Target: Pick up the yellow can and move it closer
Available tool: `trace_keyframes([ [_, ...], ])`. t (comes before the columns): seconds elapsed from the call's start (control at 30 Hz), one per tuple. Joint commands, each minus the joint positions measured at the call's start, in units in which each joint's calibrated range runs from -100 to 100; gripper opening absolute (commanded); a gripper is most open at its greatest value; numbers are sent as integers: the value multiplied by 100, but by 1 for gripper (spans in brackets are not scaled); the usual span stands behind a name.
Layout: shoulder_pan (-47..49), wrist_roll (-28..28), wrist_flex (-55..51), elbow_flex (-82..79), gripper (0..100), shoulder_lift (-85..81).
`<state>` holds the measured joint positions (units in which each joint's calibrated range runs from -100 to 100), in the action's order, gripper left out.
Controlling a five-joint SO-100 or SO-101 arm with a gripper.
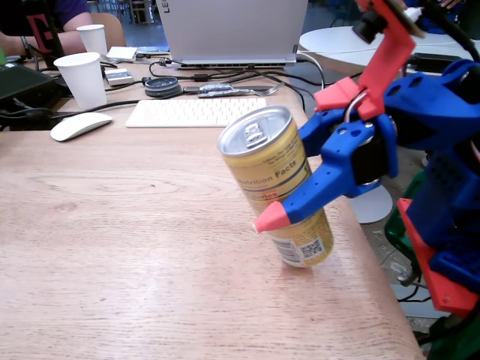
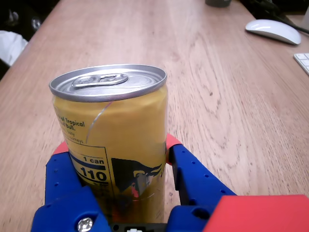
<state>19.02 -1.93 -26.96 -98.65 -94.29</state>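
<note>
The yellow can [image 1: 262, 161] is tilted, its silver top leaning left in the fixed view and its base with the QR patch low over the wooden table [image 1: 135, 247] near the right edge. I cannot tell whether the base touches the wood. My blue gripper [image 1: 281, 199] is shut on the can's middle, with one pink-tipped finger [image 1: 271, 218] across its front and the other hidden behind it. In the wrist view the can [image 2: 116, 121] fills the space between both fingers of the gripper [image 2: 116, 145], pull tab on top.
Two white paper cups [image 1: 82, 79] [image 1: 92, 36], a white mouse [image 1: 79, 125] [image 2: 273, 30], a keyboard [image 1: 195, 112] and a laptop [image 1: 232, 30] with cables sit at the back. The table's right edge [image 1: 375, 255] runs just beside the can.
</note>
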Motion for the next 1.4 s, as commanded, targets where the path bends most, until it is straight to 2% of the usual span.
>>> trace_keyframes([
  [0.0, -41, -10, 118, 54, 16, -262],
  [1.37, -41, -15, 19, -22, 16, -262],
])
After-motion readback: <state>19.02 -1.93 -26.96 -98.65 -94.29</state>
